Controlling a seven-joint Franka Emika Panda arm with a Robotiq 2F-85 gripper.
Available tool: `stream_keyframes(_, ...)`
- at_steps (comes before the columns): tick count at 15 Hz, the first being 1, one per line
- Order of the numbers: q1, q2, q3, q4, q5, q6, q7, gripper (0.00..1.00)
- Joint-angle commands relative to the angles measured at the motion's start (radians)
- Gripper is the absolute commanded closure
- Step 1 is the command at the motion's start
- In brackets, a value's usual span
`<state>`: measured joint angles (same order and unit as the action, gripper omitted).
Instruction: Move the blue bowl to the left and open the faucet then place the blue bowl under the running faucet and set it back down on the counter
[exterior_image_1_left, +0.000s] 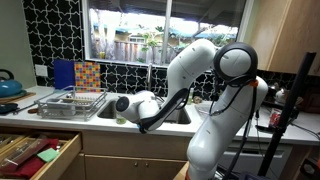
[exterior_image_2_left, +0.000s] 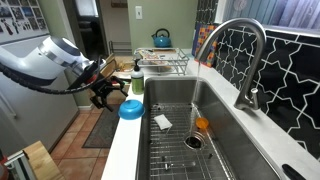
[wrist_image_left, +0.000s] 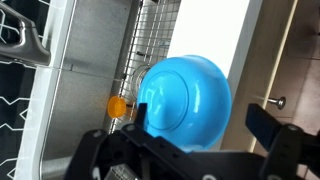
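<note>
The blue bowl (exterior_image_2_left: 131, 110) sits on the narrow pale strip of worktop (exterior_image_2_left: 124, 152) along the edge of the steel sink (exterior_image_2_left: 222, 140), just beside the basin. In an exterior view the black gripper (exterior_image_2_left: 103, 92) hangs close to the bowl, on the side away from the sink and a little above it.

The wrist view looks down on the bowl (wrist_image_left: 185, 100) with the gripper (wrist_image_left: 205, 122) close to it. Its dark fingers (wrist_image_left: 268, 126) stand wide apart, both on the side of the bowl away from the sink. Whether either one touches the bowl cannot be told.

The faucet (exterior_image_2_left: 246, 58) rises on the far side of the basin, well apart from the bowl. A green-yellow soap bottle (exterior_image_2_left: 136, 80) stands farther along the same strip. Beyond it are a dish rack (exterior_image_2_left: 166, 66) and a blue-green kettle (exterior_image_2_left: 161, 39). A small orange object (exterior_image_2_left: 203, 125) lies on the sink's wire grid.
</note>
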<state>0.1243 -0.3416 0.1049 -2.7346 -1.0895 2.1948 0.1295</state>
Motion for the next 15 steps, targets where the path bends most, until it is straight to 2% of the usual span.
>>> stream_keyframes(1,0.007,-0.026,-0.020,-0.008,0.053,0.011,-0.036,0.00)
stream_keyframes(4,0.012,-0.074,-0.046,0.016,0.204,-0.017,-0.117,0.00)
stream_keyframes(6,0.015,-0.105,-0.081,0.047,0.356,-0.017,-0.208,0.00)
stream_keyframes(10,-0.006,-0.165,-0.124,0.127,0.603,-0.058,-0.296,0.00)
stream_keyframes(12,-0.029,-0.183,-0.132,0.177,0.702,-0.098,-0.300,0.00)
stream_keyframes(15,-0.063,-0.195,-0.125,0.241,0.799,-0.148,-0.228,0.00)
